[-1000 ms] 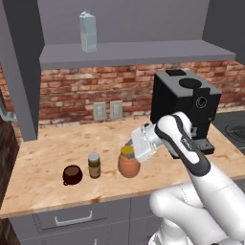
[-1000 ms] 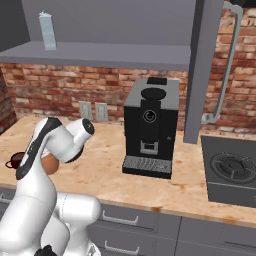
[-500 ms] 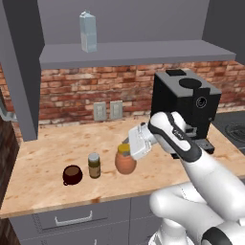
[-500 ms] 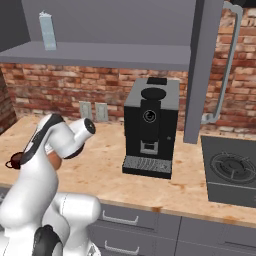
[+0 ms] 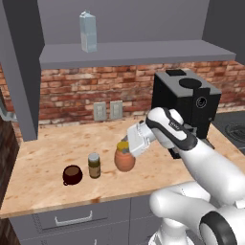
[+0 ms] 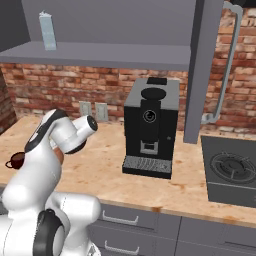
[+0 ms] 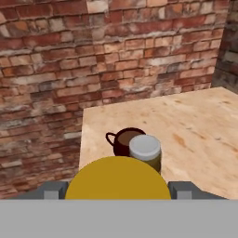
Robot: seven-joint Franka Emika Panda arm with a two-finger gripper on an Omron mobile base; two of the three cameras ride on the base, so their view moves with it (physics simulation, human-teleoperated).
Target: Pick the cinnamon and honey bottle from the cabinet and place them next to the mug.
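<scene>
The honey bottle (image 5: 124, 160), orange with a yellow cap (image 7: 118, 181), stands at or just above the wooden counter. My gripper (image 5: 124, 146) is shut on it from the right, one fingertip on each side of the cap in the hand view. Just left of it is the cinnamon (image 5: 94, 165), a brown jar with a pale lid (image 7: 145, 148), upright on the counter. The dark brown mug (image 5: 72, 174) sits left of the jar, seen behind it in the hand view (image 7: 122, 138) and at the left edge of the right base view (image 6: 15, 160). The grey cabinet shelf (image 5: 143, 52) runs overhead.
A pale blue-white carton (image 5: 87, 31) stands on the cabinet shelf. A black coffee machine (image 5: 184, 105) sits on the counter right of my arm. A stove top (image 6: 232, 172) lies at the far right. The brick wall (image 7: 93, 56) is well behind the mug.
The hand has drifted slightly left with the honey bottle, closer to the cinnamon. The jar and mug have stayed put.
</scene>
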